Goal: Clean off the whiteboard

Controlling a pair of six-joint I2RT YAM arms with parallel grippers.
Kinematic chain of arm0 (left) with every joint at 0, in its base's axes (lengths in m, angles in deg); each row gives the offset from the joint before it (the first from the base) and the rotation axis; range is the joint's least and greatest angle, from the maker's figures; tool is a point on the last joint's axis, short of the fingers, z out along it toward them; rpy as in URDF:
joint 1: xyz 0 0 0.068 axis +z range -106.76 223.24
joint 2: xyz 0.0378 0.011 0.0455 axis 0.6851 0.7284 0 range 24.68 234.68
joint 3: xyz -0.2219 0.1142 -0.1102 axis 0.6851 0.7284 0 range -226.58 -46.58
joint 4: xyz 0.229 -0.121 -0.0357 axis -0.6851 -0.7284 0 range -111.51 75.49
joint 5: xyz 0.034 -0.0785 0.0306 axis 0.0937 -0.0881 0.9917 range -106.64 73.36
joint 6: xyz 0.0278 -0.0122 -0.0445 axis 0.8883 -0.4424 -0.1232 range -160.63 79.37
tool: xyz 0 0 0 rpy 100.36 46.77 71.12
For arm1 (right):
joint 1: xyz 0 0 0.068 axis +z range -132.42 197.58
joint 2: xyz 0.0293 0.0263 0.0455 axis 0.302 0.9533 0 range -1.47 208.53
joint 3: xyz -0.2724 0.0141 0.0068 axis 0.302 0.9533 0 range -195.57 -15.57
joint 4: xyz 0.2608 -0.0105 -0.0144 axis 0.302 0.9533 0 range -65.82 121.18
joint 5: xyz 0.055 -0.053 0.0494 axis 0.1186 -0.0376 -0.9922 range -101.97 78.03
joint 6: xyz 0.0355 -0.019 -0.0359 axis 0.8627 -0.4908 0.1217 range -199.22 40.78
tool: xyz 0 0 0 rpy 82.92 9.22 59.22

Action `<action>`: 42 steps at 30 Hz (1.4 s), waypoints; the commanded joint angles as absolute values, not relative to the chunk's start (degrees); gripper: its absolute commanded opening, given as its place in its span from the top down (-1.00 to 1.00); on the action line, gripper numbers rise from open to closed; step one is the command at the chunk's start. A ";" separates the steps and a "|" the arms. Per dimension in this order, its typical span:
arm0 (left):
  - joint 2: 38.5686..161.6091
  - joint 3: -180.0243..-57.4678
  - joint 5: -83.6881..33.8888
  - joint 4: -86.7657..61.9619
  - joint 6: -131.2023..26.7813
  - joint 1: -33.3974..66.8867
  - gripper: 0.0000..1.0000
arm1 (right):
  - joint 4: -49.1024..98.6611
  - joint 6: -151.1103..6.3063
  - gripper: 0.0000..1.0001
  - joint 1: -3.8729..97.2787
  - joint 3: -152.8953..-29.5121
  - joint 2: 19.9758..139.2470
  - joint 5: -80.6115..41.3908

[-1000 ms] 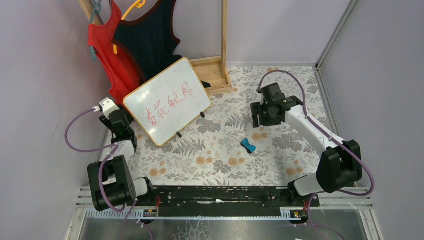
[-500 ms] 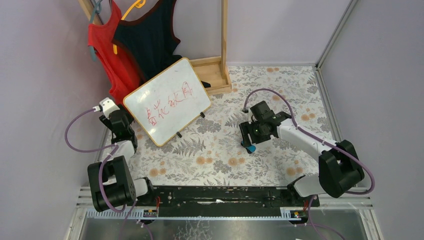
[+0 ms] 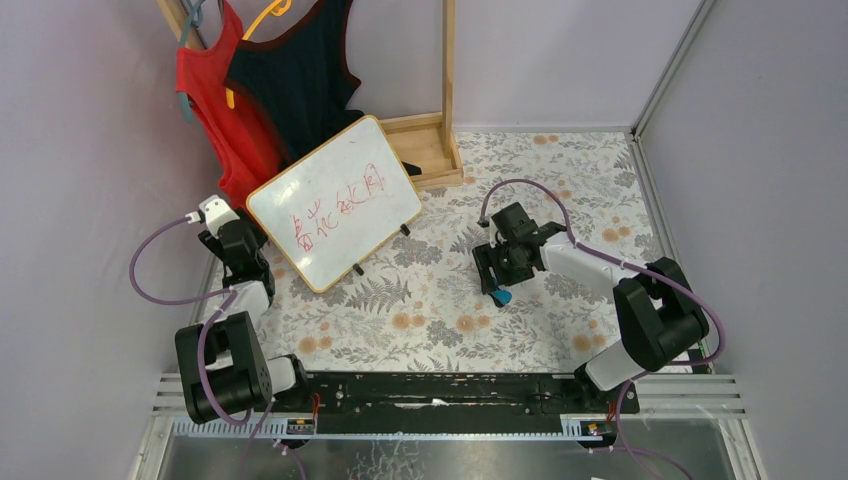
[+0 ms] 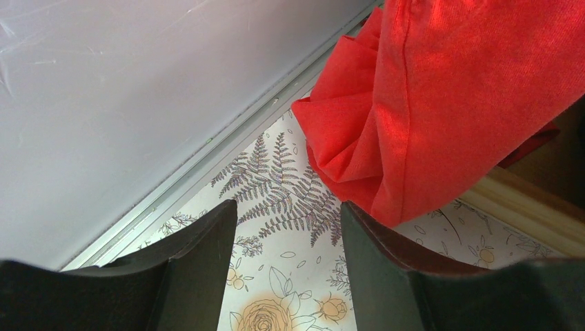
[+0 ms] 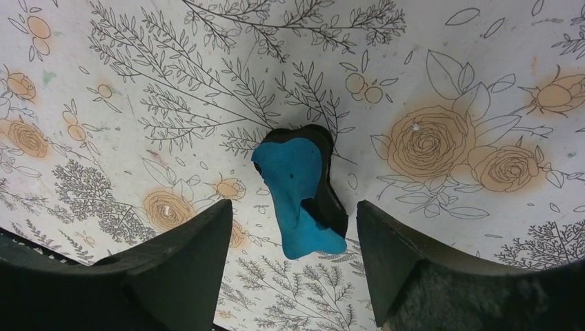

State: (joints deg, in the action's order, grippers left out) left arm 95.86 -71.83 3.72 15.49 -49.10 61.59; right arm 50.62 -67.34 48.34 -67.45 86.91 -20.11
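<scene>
The whiteboard point(image 3: 335, 200) stands tilted on its small stand at the back left, with red writing across its middle. The blue eraser with a black underside point(image 5: 301, 196) lies on the flowered cloth; in the top view only its blue tip point(image 3: 502, 297) shows under the right arm. My right gripper point(image 5: 293, 241) is open and hangs just above the eraser, one finger on each side, not touching it. My left gripper point(image 4: 290, 238) is open and empty, low over the cloth beside the red garment point(image 4: 448, 89), left of the board point(image 3: 243, 262).
A red top point(image 3: 215, 105) and a dark top point(image 3: 295, 85) hang from a wooden rack whose base point(image 3: 425, 150) stands behind the board. Pale greyish-purple walls close in left, back and right. The cloth's metal edge rail point(image 4: 200, 165) runs close by the left gripper.
My right arm swung in from the back right and came down over the eraser, which now lies between its open fingers. The left arm and the board have not moved.
</scene>
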 commanded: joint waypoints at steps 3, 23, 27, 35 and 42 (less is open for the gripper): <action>95.47 -71.55 4.28 18.89 -48.45 61.14 -0.13 | 48.71 -68.04 -0.43 48.66 -67.99 87.38 -19.84; 95.66 -72.00 4.72 18.01 -48.53 61.12 -0.12 | 50.33 -66.48 -0.25 48.61 -67.93 90.90 -17.77; 95.89 -72.09 4.72 17.93 -48.54 61.13 -0.12 | 50.56 -66.39 -0.20 48.68 -67.88 90.99 -17.19; 95.98 -72.19 4.74 17.88 -48.54 61.14 -0.12 | 50.55 -66.37 -0.02 48.61 -68.01 91.43 -16.24; 96.05 -72.29 4.68 17.68 -48.54 61.15 -0.13 | 50.13 -66.18 0.14 48.63 -67.66 90.63 -15.57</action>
State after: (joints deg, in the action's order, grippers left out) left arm 95.86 -71.83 3.77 15.43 -49.10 61.59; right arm 49.59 -66.55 48.34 -67.34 91.17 -17.07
